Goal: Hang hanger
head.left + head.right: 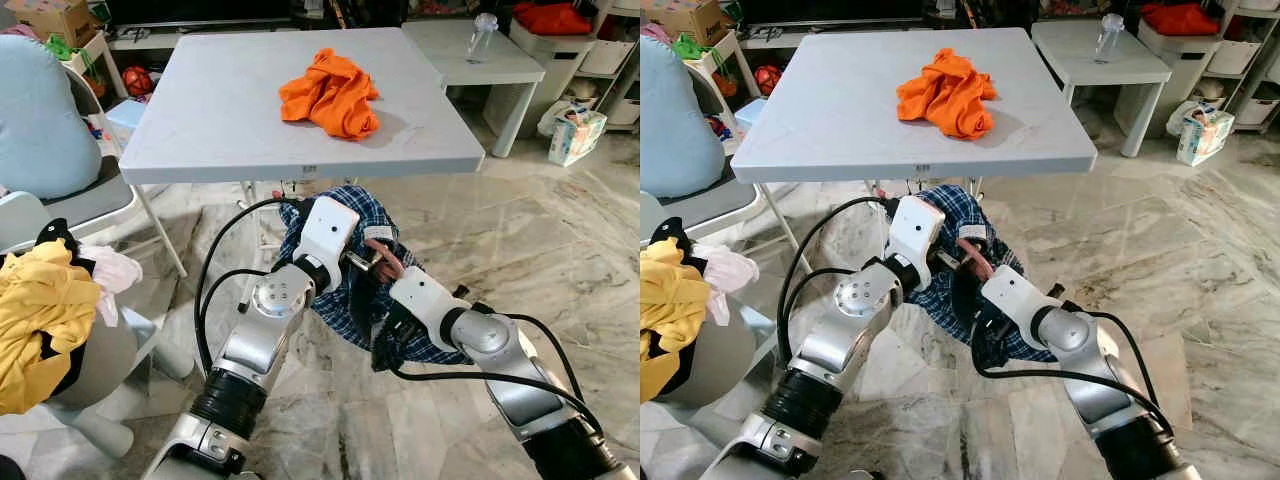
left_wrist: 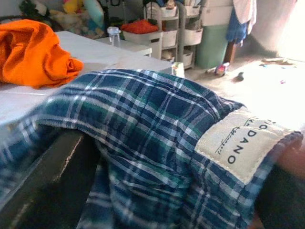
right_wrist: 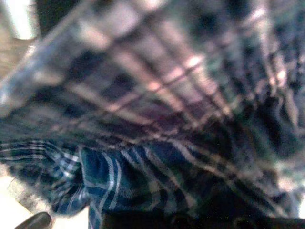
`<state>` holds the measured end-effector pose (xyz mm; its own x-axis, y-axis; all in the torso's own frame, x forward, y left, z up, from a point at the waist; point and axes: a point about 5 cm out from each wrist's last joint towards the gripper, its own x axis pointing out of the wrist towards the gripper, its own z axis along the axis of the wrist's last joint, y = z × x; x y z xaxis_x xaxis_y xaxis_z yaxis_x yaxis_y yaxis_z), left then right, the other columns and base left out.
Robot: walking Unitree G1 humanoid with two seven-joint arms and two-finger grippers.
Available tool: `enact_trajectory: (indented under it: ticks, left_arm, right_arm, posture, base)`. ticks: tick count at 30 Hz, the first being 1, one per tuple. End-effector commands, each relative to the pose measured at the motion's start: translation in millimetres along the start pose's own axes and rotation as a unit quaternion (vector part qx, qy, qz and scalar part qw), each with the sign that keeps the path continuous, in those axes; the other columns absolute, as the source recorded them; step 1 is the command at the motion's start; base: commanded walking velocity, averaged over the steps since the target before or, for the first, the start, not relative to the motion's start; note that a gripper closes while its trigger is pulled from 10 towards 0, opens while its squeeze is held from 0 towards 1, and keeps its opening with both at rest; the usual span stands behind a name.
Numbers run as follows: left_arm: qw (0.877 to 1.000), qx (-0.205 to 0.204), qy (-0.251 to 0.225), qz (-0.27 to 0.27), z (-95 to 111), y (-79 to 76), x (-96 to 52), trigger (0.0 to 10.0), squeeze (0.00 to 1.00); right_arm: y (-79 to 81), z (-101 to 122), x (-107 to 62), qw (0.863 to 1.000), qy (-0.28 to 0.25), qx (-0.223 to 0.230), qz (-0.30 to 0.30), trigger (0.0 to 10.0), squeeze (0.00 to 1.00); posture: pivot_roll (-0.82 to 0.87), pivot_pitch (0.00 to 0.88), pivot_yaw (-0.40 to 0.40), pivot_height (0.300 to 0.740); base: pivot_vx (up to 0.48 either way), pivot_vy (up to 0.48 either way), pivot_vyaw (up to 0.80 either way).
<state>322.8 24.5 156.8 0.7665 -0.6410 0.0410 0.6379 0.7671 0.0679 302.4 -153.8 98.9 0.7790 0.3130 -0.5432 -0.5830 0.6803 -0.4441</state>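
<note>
Just in front of the grey folding table (image 1: 200, 150), with its orange garment (image 1: 332, 92) on top, the left gripper (image 1: 322, 208) is buried in a blue plaid shirt (image 1: 358, 300) held above the marble floor (image 1: 560, 250), and I cannot tell how its fingers are set. Further right, a pinkish hanger (image 1: 385, 257) pokes out of the collar between the arms, and the right gripper (image 1: 385, 345) is also lost in cloth, its grip unreadable. With so much fabric bunched up, the shirt may well slide off the hanger or snag under the table edge.
</note>
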Motion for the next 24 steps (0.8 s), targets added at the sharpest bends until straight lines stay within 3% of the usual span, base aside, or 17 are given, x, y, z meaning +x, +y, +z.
enact_trajectory:
  ticks: [1, 4, 10, 16, 17, 18, 19, 24]
  left_arm:
    - [1.0, -0.007, -0.016, -0.012, 8.3, -4.0, 0.4, 10.0, 0.0]
    - [0.998, -0.018, -0.007, -0.051, 6.7, -15.5, -1.8, 10.0, 0.0]
    - [0.998, -0.033, 0.021, -0.056, -9.0, -23.3, -10.6, 10.0, 0.0]
    - [0.999, -0.028, 0.037, -0.004, -20.9, -8.3, -21.2, 10.0, 0.05]
    - [0.999, -0.026, 0.037, 0.011, -20.0, -1.9, -22.6, 10.0, 0.14]
    - [0.999, -0.024, 0.036, 0.019, -19.0, 1.1, -23.1, 10.0, 0.03]
    - [0.999, -0.022, 0.033, 0.026, -17.1, 5.1, -23.4, 10.0, 0.0]
    - [0.999, -0.028, 0.003, 0.04, -2.0, 18.1, -22.7, 10.0, 0.0]
  right_arm:
    - [-10.2, 2.0, -0.1, 1.0, 0.003, 0.014, -0.026, 10.0, 0.0]
    - [-11.8, 4.2, 3.5, 0.998, 0.005, 0.043, -0.038, 10.0, 0.0]
    - [-21.8, 6.3, 7.1, 0.993, 0.003, 0.097, -0.074, 10.0, 0.0]
    - [-24.0, 5.7, 5.4, 0.992, -0.002, 0.105, -0.074, 10.0, 0.0]
    - [-24.5, 3.3, 4.3, 0.992, -0.001, 0.104, -0.071, 10.0, 0.0]
    - [-24.8, 2.0, 3.9, 0.992, 0.0, 0.104, -0.071, 10.0, 0.0]
    - [-26.1, -0.5, 3.1, 0.992, 0.003, 0.103, -0.073, 10.0, 0.0]
    - [-35.1, -15.7, -0.9, 0.991, 0.029, 0.089, -0.098, 10.0, 0.0]
  posture:
    - [0.03, 0.048, -0.011, 0.74]
    - [0.03, 0.048, -0.013, 0.74]
    - [0.03, 0.049, -0.011, 0.74]
    - [0.03, 0.049, -0.011, 0.74]
    - [0.03, 0.049, -0.011, 0.74]
    - [0.03, 0.051, -0.014, 0.74]
    - [0.03, 0.051, -0.014, 0.74]
    - [0.03, 0.05, -0.013, 0.74]
  base:
    - [0.0, 0.0, 0.0]
    - [0.0, 0.0, 0.0]
    - [0.0, 0.0, 0.0]
    - [0.0, 0.0, 0.0]
    - [0.0, 0.0, 0.0]
    - [0.0, 0.0, 0.0]
    - [0.0, 0.0, 0.0]
    - [0.0, 0.0, 0.0]
